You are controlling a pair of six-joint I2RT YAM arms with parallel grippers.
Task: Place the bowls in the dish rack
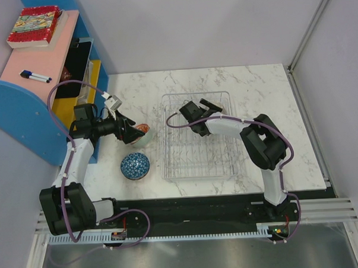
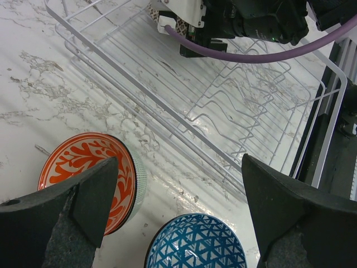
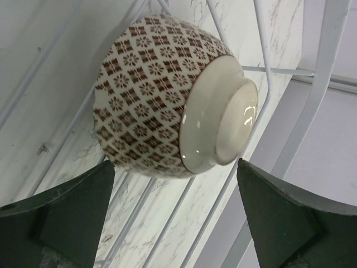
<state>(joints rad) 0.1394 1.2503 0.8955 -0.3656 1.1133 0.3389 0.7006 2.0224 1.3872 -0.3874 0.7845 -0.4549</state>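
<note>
The left hand (image 2: 178,167) is held open above an orange-patterned ceramic bowl (image 2: 83,162) left of centre on the white marble surface (image 1: 255,107). A blue-patterned ceramic bowl (image 2: 195,243) is seen just beside it. The right hand (image 3: 174,166) is held open over the rectangular silver wire dish rack (image 1: 198,160), where a brown-and-white patterned bowl (image 3: 150,95) is tipped sideways.
</note>
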